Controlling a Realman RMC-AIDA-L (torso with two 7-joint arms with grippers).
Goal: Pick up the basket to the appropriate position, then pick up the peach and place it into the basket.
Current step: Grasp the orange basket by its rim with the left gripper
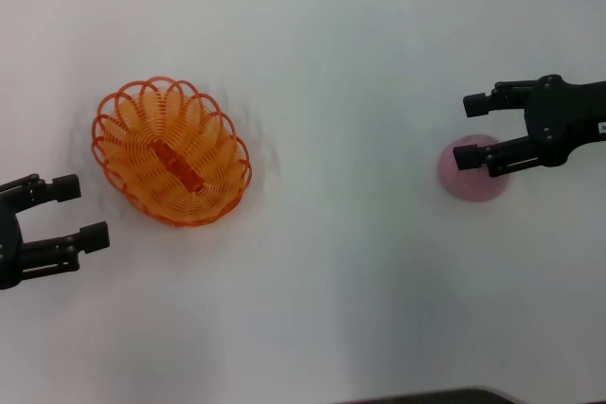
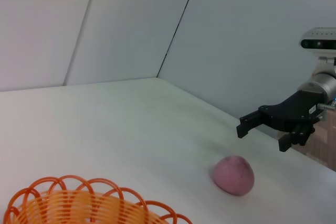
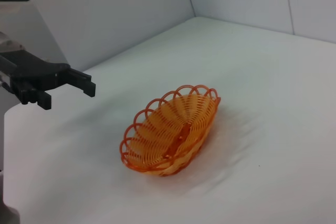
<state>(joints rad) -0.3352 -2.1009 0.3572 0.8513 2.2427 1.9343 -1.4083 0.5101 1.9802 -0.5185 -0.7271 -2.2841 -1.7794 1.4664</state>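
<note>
The orange wire basket (image 1: pixel 170 150) stands empty on the white table, left of centre; it also shows in the left wrist view (image 2: pixel 79 205) and the right wrist view (image 3: pixel 170 129). The pink peach (image 1: pixel 473 186) lies on the table at the right, also in the left wrist view (image 2: pixel 233 175). My right gripper (image 1: pixel 469 130) is open and empty, and its lower finger overlaps the peach in the head view. In the left wrist view the right gripper (image 2: pixel 262 136) hangs above the peach, not touching it. My left gripper (image 1: pixel 83 210) is open and empty, a little left of the basket, also in the right wrist view (image 3: pixel 67 94).
The white table (image 1: pixel 331 281) carries only the basket and the peach. Pale walls meet behind it (image 2: pixel 173 35). A dark edge (image 1: pixel 454 395) shows at the near side.
</note>
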